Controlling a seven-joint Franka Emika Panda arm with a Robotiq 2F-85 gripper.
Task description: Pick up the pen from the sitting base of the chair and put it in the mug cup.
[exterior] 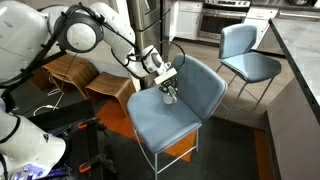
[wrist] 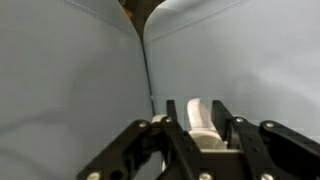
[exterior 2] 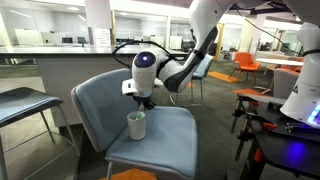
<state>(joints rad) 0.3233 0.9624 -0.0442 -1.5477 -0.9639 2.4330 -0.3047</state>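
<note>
The blue-grey chair [exterior: 160, 125] [exterior 2: 172, 135] fills the middle of both exterior views. The small white mug cup [exterior 2: 136, 126] stands upright on its seat, close to the backrest. My gripper [exterior 2: 146, 101] [exterior: 168, 93] hangs just above the mug, pointing down. In the wrist view the gripper [wrist: 195, 106] is open, and the white mug [wrist: 199, 120] shows between its fingers with nothing held. The green pen is partly seen. Its green shows at the mug's mouth in an exterior view.
A second blue chair [exterior: 245, 50] stands farther back. Bent-wood brown chairs [exterior: 75, 72] are beside the arm. A dark counter edge [exterior: 300, 90] runs along one side. Another chair seat [exterior 2: 25, 102] and white robot equipment [exterior 2: 305, 85] flank the chair.
</note>
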